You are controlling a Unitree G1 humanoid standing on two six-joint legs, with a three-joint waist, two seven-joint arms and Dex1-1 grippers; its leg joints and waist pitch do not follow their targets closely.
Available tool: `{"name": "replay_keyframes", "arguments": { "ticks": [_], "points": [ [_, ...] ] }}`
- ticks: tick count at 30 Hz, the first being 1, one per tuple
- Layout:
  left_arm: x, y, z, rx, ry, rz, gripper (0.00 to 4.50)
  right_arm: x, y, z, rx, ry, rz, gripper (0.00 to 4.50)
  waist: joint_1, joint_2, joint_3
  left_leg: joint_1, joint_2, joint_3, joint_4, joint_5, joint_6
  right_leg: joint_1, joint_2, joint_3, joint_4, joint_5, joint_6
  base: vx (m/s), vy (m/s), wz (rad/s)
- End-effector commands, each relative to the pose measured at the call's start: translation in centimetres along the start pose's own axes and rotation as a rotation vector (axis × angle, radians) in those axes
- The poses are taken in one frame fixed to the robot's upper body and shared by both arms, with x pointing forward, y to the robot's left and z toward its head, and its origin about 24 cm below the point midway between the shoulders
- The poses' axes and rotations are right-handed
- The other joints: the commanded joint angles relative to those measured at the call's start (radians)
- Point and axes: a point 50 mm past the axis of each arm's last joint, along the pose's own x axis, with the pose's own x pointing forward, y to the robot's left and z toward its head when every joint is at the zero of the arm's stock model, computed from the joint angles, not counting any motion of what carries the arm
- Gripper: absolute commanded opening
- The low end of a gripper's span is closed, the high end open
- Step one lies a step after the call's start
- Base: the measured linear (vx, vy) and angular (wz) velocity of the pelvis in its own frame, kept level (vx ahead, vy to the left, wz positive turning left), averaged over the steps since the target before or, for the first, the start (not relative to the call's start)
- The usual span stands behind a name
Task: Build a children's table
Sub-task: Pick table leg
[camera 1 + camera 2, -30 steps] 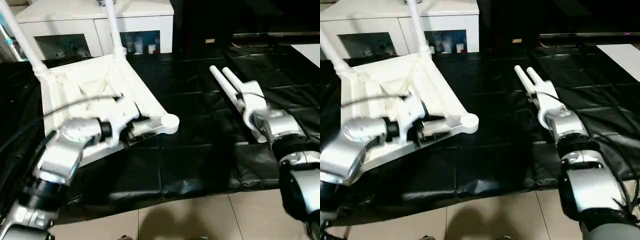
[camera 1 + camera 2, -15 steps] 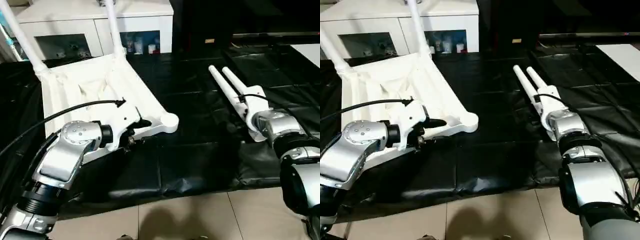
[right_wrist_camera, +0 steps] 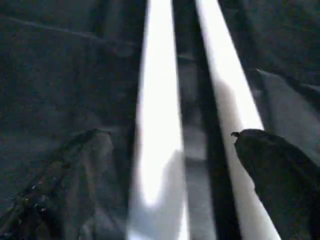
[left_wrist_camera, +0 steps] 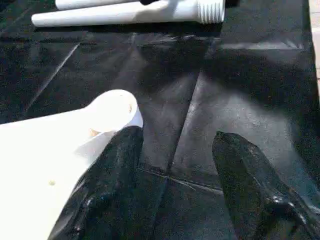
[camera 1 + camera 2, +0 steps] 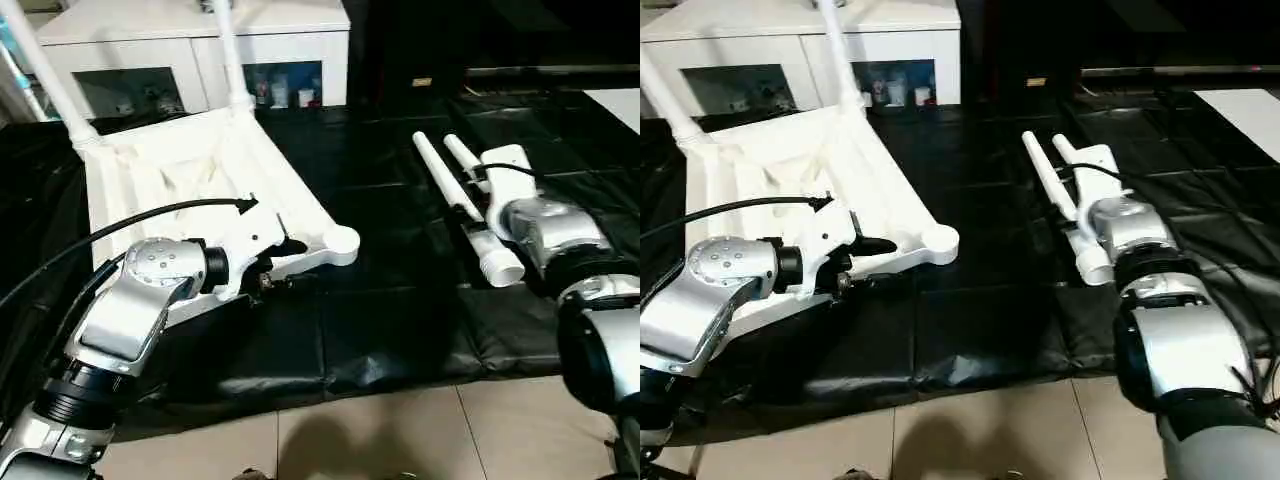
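Top: my left claw (image 4: 172, 172), fingers apart, hangs by the table top (image 5: 190, 185)'s empty corner socket (image 4: 114, 107).
Legs: two loose legs (image 5: 1065, 215) lie right of the top on the black cover (image 5: 400, 330).
Right claw (image 3: 165, 165): spread around one leg (not clamped yet).
Advice: I should close near the threaded end, squarely.

Head views are evenly bright with glare on white plastic; the right wrist view is dim and blurred.

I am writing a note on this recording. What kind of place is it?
Probably an indoor workroom or lab. A black-covered work table stands on a tiled floor, with a white glass-door cabinet behind it, and an upturned table top lies on the cover.
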Motion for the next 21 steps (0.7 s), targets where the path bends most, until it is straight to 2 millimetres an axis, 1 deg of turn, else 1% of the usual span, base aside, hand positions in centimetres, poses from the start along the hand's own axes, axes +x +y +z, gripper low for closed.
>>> {"name": "replay_keyframes", "arguments": {
  "ticks": [1, 2, 4, 5, 6, 7, 9, 11, 13, 14, 15, 16, 17, 19, 20, 21],
  "points": [
    [0.1, -0.4, 0.7, 0.015, -0.021, -0.033, 2.62, 0.1, 0.3, -1.0, 0.044, 0.069, 0.048, 4.5, -0.001, -0.014, -0.077, 0.003, 0.033, -0.003, -0.063, -0.152, 0.058, 0.064, -0.045, 0.038, -0.062, -0.163, -0.277, 0.0, 0.0, 0.0],
    [0.1, -0.4, 0.7, 0.015, -0.021, -0.033, 2.62, 0.1, 0.3, -1.0, 0.044, 0.069, 0.048, 4.5, 0.001, -0.011, -0.078, 0.002, 0.034, -0.004, -0.063, -0.148, 0.062, 0.065, -0.044, 0.037, -0.061, -0.161, -0.28, 0.0, 0.0, 0.0],
    [0.2, -0.6, 1.0, 0.02, -0.043, -0.049, 2.62, 0.1, 0.7, -1.5, 0.074, 0.099, 0.088, 4.5, 0.002, -0.01, -0.079, 0.002, 0.035, -0.004, -0.062, -0.143, 0.064, 0.064, -0.045, 0.036, -0.06, -0.158, -0.282, 0.0, 0.0, 0.0],
    [0.2, -0.6, 1.0, 0.02, -0.043, -0.049, 2.62, 0.1, 0.7, -1.5, 0.074, 0.099, 0.088, 4.5, 0.004, -0.015, -0.08, 0.0, 0.036, -0.003, -0.061, -0.135, 0.068, 0.065, -0.046, 0.037, -0.058, -0.151, -0.283, 0.0, 0.0, 0.0],
    [0.3, -0.7, 1.2, 0.025, -0.055, -0.057, 2.62, 0.1, 0.8, -1.7, 0.088, 0.106, 0.101, 4.5, 0.003, -0.015, -0.078, -0.003, 0.036, -0.003, -0.061, -0.132, 0.07, 0.065, -0.046, 0.036, -0.058, -0.157, -0.281, 0.0, 0.0, 0.0],
    [0.3, -0.7, 1.2, 0.025, -0.055, -0.057, 2.62, 0.1, 0.8, -1.7, 0.088, 0.106, 0.101, 4.5, 0.004, -0.014, -0.078, -0.002, 0.036, -0.004, -0.061, -0.135, 0.069, 0.064, -0.046, 0.036, -0.059, -0.166, -0.279, 0.0, 0.0, 0.0],
    [0.5, -1.1, 1.5, 0.029, -0.072, -0.076, 2.62, 0.1, 1.4, -2.3, 0.123, 0.152, 0.151, 4.5, 0.003, -0.015, -0.078, -0.001, 0.035, -0.003, -0.061, -0.135, 0.071, 0.064, -0.046, 0.036, -0.061, -0.176, -0.276, 0.0, 0.0, 0.0],
    [0.6, -1.3, 1.6, 0.03, -0.075, -0.087, 2.69, 0.1, 1.7, -2.9, 0.132, 0.2, 0.175, 4.23, 0.006, -0.011, -0.078, 0.0, 0.037, -0.003, -0.06, -0.133, 0.07, 0.063, -0.047, 0.036, -0.06, -0.177, -0.279, 0.0, 0.0, 0.0],
    [0.6, -1.3, 1.7, 0.033, -0.074, -0.091, 2.69, 0.1, 1.6, -3.2, 0.128, 0.222, 0.175, 4.13, 0.006, -0.012, -0.079, -0.001, 0.038, -0.003, -0.06, -0.129, 0.07, 0.062, -0.046, 0.036, -0.059, -0.166, -0.283, 0.0, 0.0, 0.0],
    [0.6, -1.3, 1.7, 0.033, -0.074, -0.092, 2.69, 0.1, 1.6, -3.3, 0.127, 0.229, 0.174, 4.03, 0.006, -0.01, -0.078, -0.001, 0.038, -0.003, -0.06, -0.129, 0.069, 0.062, -0.046, 0.035, -0.059, -0.162, -0.283, 0.0, 0.0, 0.0],
    [0.6, -1.4, 1.7, 0.034, -0.074, -0.094, 2.69, 0.0, 1.6, -3.5, 0.13, 0.241, 0.177, 3.79, 0.005, -0.011, -0.076, -0.001, 0.038, -0.004, -0.062, -0.143, 0.065, 0.062, -0.045, 0.035, -0.061, -0.179, -0.28, 0.0, 0.0, 0.0],
    [0.6, -1.4, 1.7, 0.035, -0.074, -0.094, 2.69, 0.0, 1.6, -3.7, 0.137, 0.251, 0.182, 3.74, 0.005, -0.009, -0.077, 0.001, 0.038, -0.004, -0.062, -0.153, 0.058, 0.062, -0.046, 0.035, -0.062, -0.192, -0.275, 0.0, 0.0, 0.0],
    [0.6, -1.4, 1.7, 0.035, -0.074, -0.094, 2.69, 0.0, 1.6, -3.7, 0.137, 0.251, 0.182, 3.74, 0.005, -0.01, -0.076, 0.001, 0.038, -0.004, -0.063, -0.158, 0.055, 0.062, -0.047, 0.035, -0.063, -0.199, -0.274, 0.0, 0.0, 0.0],
    [0.6, -1.4, 1.7, 0.037, -0.072, -0.097, 2.69, 0.0, 1.7, -4.0, 0.148, 0.269, 0.193, 3.48, 0.006, -0.011, -0.076, 0.002, 0.038, -0.004, -0.063, -0.164, 0.049, 0.062, -0.047, 0.036, -0.064, -0.211, -0.269, 0.0, 0.0, 0.0],
    [0.6, -1.4, 1.7, 0.037, -0.072, -0.097, 2.69, 0.0, 1.7, -4.1, 0.148, 0.269, 0.194, 3.48, 0.005, -0.011, -0.076, 0.001, 0.038, -0.005, -0.064, -0.166, 0.048, 0.062, -0.047, 0.035, -0.064, -0.213, -0.268, 0.0, 0.0, 0.0],
    [0.6, -1.4, 1.7, 0.038, -0.071, -0.099, 2.69, 0.0, 1.7, -4.4, 0.149, 0.282, 0.2, 3.3, 0.005, -0.01, -0.076, 0.002, 0.038, -0.005, -0.064, -0.169, 0.045, 0.061, -0.047, 0.035, -0.064, -0.215, -0.267, 0.0, 0.0, 0.0]
  ]
}}
